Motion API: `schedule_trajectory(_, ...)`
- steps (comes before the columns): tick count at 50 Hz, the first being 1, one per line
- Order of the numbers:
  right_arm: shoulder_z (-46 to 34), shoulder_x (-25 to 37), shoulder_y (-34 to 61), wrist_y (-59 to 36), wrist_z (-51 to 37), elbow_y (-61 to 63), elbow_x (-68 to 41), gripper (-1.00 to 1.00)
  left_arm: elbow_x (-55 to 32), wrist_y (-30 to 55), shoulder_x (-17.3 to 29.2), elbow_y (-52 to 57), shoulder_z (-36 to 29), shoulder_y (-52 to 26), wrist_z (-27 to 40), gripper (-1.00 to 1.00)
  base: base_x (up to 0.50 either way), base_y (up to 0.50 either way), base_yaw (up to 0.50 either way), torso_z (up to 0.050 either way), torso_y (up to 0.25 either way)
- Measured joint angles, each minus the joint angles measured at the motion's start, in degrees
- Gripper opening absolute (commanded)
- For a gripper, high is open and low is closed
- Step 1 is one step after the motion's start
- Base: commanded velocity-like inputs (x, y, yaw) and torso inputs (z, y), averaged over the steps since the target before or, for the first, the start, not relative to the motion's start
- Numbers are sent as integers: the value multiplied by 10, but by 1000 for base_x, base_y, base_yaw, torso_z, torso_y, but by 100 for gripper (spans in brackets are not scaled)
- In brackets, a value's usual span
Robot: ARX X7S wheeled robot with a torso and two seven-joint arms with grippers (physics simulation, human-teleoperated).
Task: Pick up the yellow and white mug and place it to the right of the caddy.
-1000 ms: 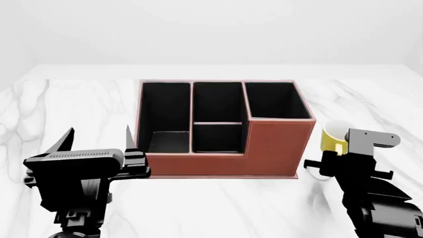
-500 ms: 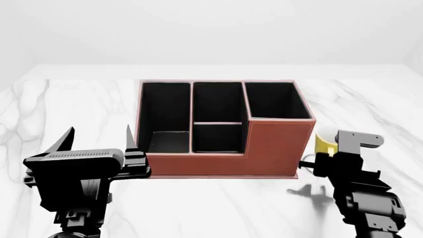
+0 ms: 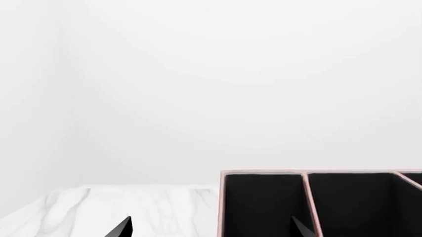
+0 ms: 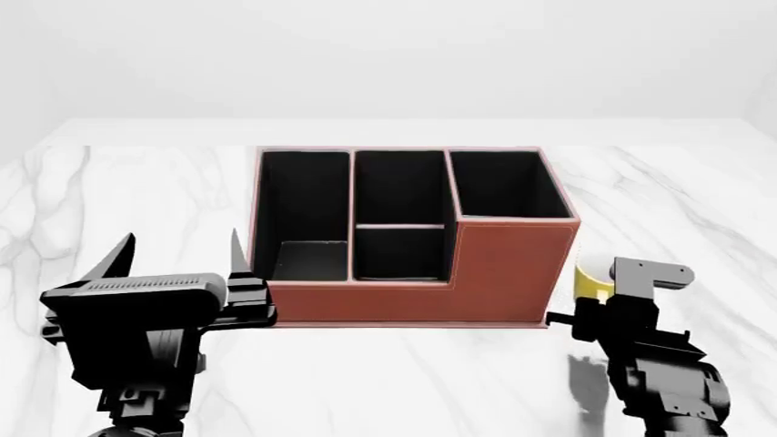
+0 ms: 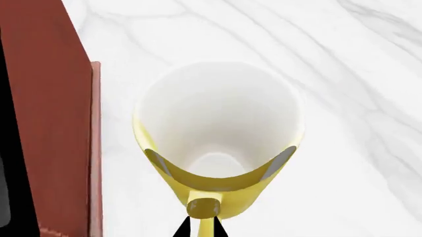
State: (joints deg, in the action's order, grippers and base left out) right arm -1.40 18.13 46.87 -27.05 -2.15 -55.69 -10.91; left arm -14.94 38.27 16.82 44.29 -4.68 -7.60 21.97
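the right tool has sunk lower and drawn closer to the robot over the last second, and the yellow and white mug has gone from mostly visible to a thin yellow sliver showing behind the arm in the head view. the right wrist view looks straight down into the mug: white inside, yellow wall, its handle gripped between the two dark fingertips, so the right tool is clenched on the handle. the mug sits just beside the right wall of the caddy, with bare marble worktop on its far side. whether its base already touches the worktop cannot be told. by the look of it the placing is nearly done: the mug is on the correct side, and letting go is what remains. the left tool hovers off the caddy's front left corner, fingers spread, holding nothing, and has not moved.
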Motion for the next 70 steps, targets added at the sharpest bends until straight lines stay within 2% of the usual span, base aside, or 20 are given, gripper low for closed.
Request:
schedule_trajectory(7, -3, 0, 6, 7, 1, -15, 0, -100, -2, 0, 1, 0, -1, 0, 2, 100, 0, 0, 0, 0, 0)
schedule_trajectory(8, -3, 0, 6, 7, 1, -15, 0, 100, -2, 0, 1, 0, -1, 0, 2, 100, 0, 0, 0, 0, 0)
schedule_trajectory(20, -1, 0, -5, -6, 1, 16, 0, 100, -4, -2, 3, -1, -2, 0, 4, 100, 0, 0, 0, 0, 0)
schedule_trajectory(31, 4, 3, -34, -49, -7, 101, -9, 100, -6, -5, 5, -3, -3, 0, 6, 100, 0, 0, 0, 0, 0)
schedule_trajectory(54, 39, 26, -139, -202, -52, 424, -42, 100, -12, -4, 9, -1, -5, -1, 11, 100, 0, 0, 0, 0, 0)
schedule_trajectory(70, 94, 38, -249, -302, -82, 685, -84, 100, -16, -2, 12, 3, -7, -3, 15, 100, 0, 0, 0, 0, 0)
